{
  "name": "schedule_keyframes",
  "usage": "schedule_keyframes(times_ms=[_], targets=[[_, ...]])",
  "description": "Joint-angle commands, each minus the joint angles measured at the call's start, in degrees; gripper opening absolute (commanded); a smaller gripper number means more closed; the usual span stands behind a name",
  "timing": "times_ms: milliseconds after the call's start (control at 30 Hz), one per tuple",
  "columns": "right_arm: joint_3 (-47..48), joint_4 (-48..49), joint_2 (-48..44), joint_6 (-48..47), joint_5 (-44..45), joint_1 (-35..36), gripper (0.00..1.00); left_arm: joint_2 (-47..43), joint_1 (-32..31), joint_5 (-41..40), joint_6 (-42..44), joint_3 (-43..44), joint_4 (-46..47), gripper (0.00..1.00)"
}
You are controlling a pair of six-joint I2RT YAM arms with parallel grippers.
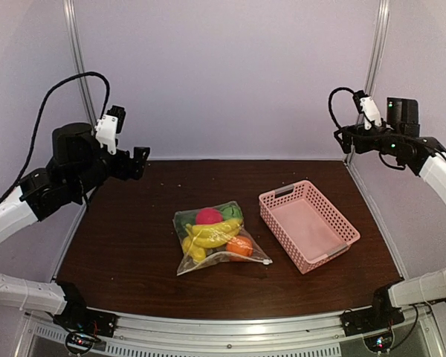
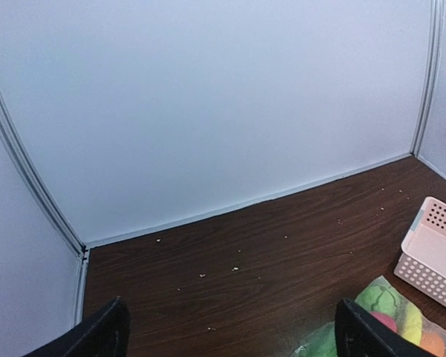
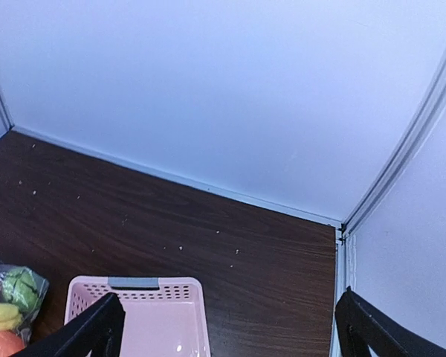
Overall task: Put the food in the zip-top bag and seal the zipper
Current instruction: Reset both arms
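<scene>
— Checking the seal: food point(image 1: 212, 232) sits in the zip-top bag point(image 1: 189, 256), low between your two sets of jaws, slider tab point(image 1: 267, 262) at the right end of the zipper point(image 1: 230, 259).
— Can't confirm it's shut. Left gripper point(image 2: 230, 331), right gripper point(image 3: 230, 327): both spread wide, empty. Descend bag-side of the pink basket point(image 1: 281, 227); table point(image 1: 126, 245) lies open leftward.

Illumination: soft and even; only weak shadows are cast. Wall rails point(image 2: 68, 227) are rendered bowed in wrist views (lens distortion).

Top looks down; wrist views share basket point(image 2: 435, 253), bag point(image 2: 383, 301).
</scene>
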Motion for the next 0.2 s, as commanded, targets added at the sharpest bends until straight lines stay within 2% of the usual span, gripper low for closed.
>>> schedule_keyframes(times_ms=[0, 167], targets=[[-6.14, 10.25, -3.20, 9.79, 12.37, 0.07, 1.00, 0.65, 0.12, -5.18, -0.23, 2.04, -5.20, 0.98], [-9.93, 12.05, -5.78, 10.04, 10.46, 0.02, 1.00, -1.53, 0.12, -4.76, -2.43, -0.57, -3.56, 0.98]])
